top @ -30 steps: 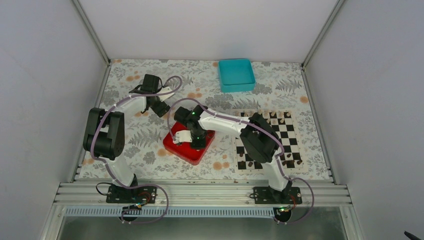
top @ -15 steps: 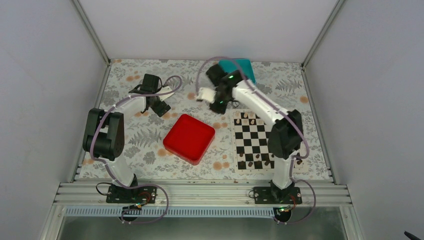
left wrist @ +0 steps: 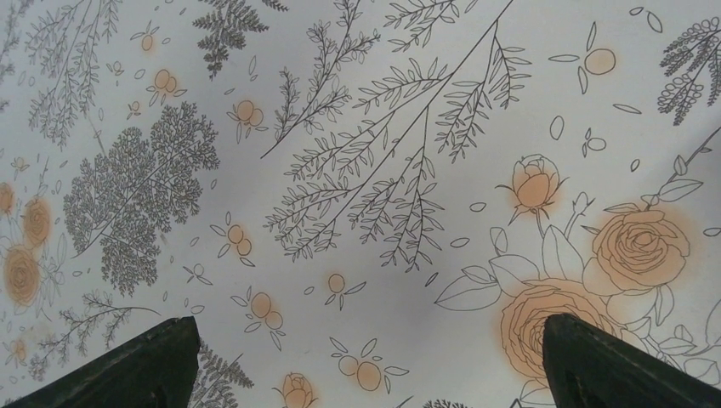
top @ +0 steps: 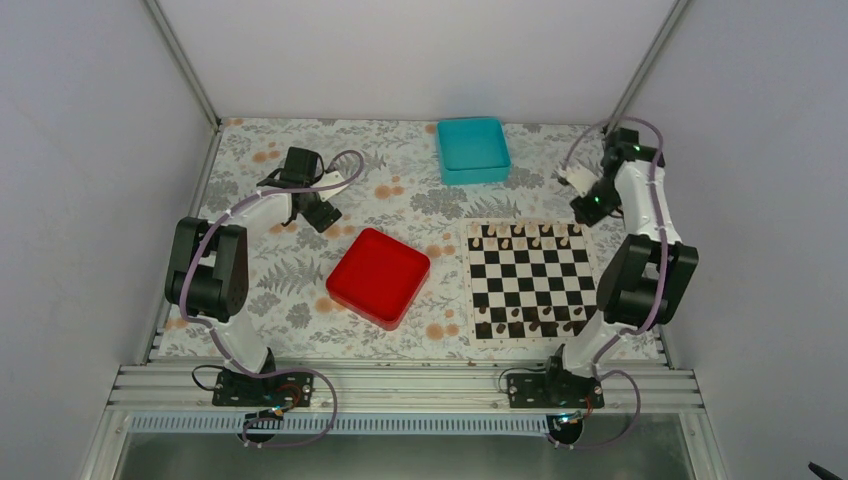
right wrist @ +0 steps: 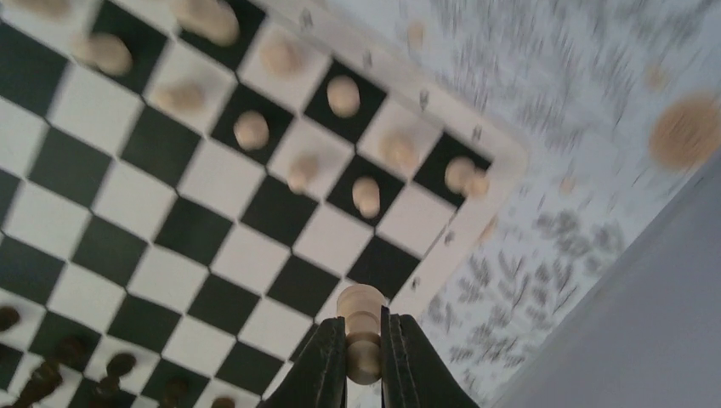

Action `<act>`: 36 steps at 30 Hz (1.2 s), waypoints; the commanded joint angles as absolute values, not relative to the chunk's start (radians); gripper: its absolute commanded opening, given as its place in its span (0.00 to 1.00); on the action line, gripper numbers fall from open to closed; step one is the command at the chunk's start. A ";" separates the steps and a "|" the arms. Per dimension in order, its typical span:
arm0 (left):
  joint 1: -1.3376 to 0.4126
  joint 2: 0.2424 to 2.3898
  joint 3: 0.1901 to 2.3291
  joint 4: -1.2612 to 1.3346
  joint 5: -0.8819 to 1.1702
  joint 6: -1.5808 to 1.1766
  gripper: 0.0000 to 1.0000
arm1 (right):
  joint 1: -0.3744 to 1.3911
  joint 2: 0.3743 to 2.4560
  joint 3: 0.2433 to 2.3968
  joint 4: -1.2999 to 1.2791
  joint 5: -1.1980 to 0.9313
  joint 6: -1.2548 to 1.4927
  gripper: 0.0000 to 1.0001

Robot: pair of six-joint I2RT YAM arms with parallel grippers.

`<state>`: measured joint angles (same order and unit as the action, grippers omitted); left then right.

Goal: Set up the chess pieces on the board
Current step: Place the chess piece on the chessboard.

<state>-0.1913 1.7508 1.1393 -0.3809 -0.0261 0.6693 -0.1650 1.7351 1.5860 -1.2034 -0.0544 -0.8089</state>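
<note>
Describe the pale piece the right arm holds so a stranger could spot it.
Find the checkered board, right of centre. By its far right corner hangs the right gripper; the pale piece pinched in its fingers is the only one held aloft.

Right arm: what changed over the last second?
The right gripper swung from over the red tray, past the teal tray, to beyond the board's far right corner; it is shut on a pale chess piece. Left gripper, both trays and the board stayed put.
</note>
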 commanded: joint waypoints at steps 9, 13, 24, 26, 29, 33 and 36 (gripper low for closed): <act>-0.183 1.714 1.086 -0.294 -0.001 0.681 1.00 | -0.341 1.828 1.451 -1.075 -0.113 -0.860 0.08; -0.171 1.708 1.068 -0.285 0.004 0.686 1.00 | -0.344 1.906 1.481 -1.063 -0.123 -0.844 0.09; -0.165 1.675 1.046 -0.292 0.012 0.687 1.00 | -0.351 2.008 1.543 -1.023 -0.119 -0.830 0.10; -0.165 1.675 1.048 -0.298 0.017 0.687 1.00 | -0.353 2.016 1.539 -1.020 -0.118 -0.834 0.10; -0.164 1.678 1.053 -0.307 0.021 0.687 1.00 | -0.359 2.025 1.535 -1.018 -0.120 -0.837 0.10; -0.165 1.684 1.059 -0.315 0.020 0.688 1.00 | -0.361 2.024 1.519 -1.018 -0.128 -0.843 0.10; -0.164 1.687 1.065 -0.318 0.020 0.685 1.00 | -0.361 2.025 1.497 -1.003 -0.130 -0.847 0.10</act>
<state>-0.1673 1.6951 1.0561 -0.3130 0.0013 0.6743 -0.3504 2.0190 1.5158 -1.0218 -0.1032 -0.8410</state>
